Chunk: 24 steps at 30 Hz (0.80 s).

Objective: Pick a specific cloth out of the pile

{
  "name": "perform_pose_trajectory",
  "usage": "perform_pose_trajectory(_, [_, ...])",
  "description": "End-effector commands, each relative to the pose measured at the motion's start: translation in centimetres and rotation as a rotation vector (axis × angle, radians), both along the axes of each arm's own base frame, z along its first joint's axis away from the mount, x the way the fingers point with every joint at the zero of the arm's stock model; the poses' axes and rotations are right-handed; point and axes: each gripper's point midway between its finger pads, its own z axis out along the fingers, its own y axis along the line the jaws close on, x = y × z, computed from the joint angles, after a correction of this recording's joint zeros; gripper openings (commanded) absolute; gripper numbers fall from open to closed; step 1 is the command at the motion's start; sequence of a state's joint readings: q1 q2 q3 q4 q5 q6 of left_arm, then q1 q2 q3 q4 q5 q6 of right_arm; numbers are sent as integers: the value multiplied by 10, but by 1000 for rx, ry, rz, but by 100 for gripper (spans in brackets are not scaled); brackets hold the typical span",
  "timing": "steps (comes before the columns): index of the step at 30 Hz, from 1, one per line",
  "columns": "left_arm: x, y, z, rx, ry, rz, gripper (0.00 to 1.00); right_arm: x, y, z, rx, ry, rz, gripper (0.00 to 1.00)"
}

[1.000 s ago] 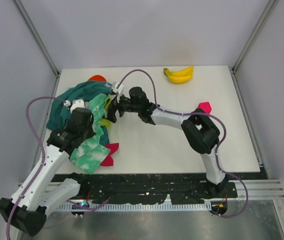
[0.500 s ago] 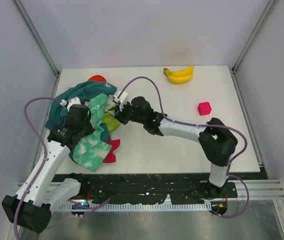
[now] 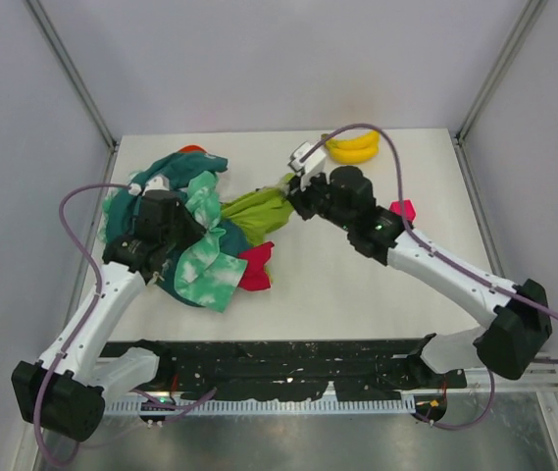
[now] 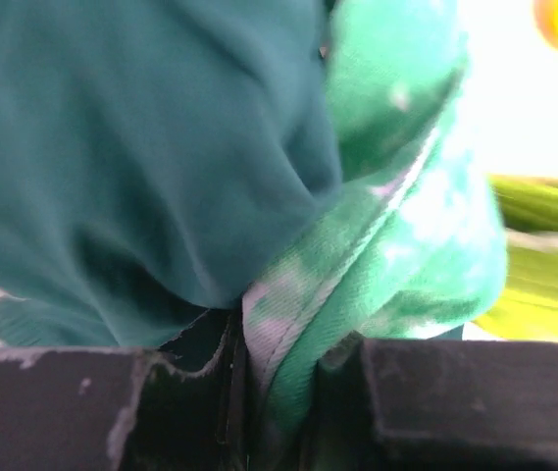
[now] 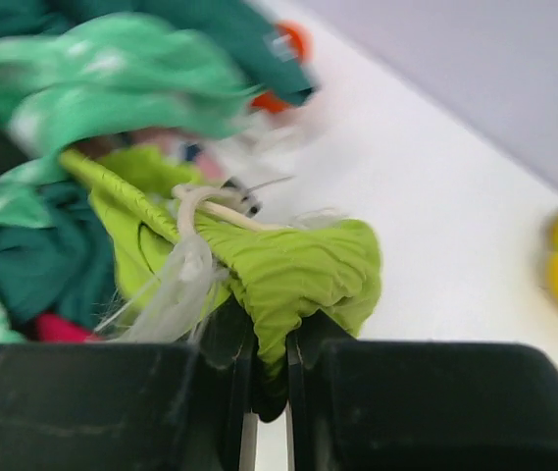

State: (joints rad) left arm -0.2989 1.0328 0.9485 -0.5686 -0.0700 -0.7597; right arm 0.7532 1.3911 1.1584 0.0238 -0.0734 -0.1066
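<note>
The lime-green cloth [image 3: 256,210] stretches from the pile [image 3: 176,186] toward the table's middle. My right gripper [image 3: 295,195] is shut on its right end. In the right wrist view the green cloth [image 5: 298,270] is pinched between the jaws, white trim trailing off to the left. My left gripper [image 3: 182,243] is shut on the mint-and-white tie-dye cloth [image 4: 377,255] at the pile's near side, with dark teal cloth [image 4: 141,157] draped beside it. A red-magenta cloth [image 3: 255,267] lies at the pile's front right.
A banana bunch [image 3: 359,147] lies at the back of the table, just behind my right arm. A small magenta cube [image 3: 403,209] peeks out beside the right forearm. An orange-red piece [image 3: 190,150] shows at the pile's far edge.
My right gripper closed on the green cloth and pulled it right, out of the pile. The pile shifted right with it, and the left gripper kept hold of the tie-dye cloth.
</note>
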Motion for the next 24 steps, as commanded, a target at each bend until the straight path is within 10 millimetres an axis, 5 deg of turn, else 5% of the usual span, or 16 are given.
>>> perform_pose_trajectory(1, [-48,114,-66,421,291,323,0,5,-160,242,363,-489,-507,5])
perform_pose_trajectory(10, [-52,119,-71,425,313,339,0,-27,-226,319,380,-639,-694,5])
perform_pose_trajectory(19, [-48,113,-73,401,315,322,2,-58,-249,358,392,-724,-707,5])
perform_pose_trajectory(22, [-46,109,-68,384,300,310,11,-60,-252,360,393,-724,-717,5])
perform_pose_trajectory(24, [-44,107,-61,370,271,299,25,-61,-249,361,399,-718,-697,5])
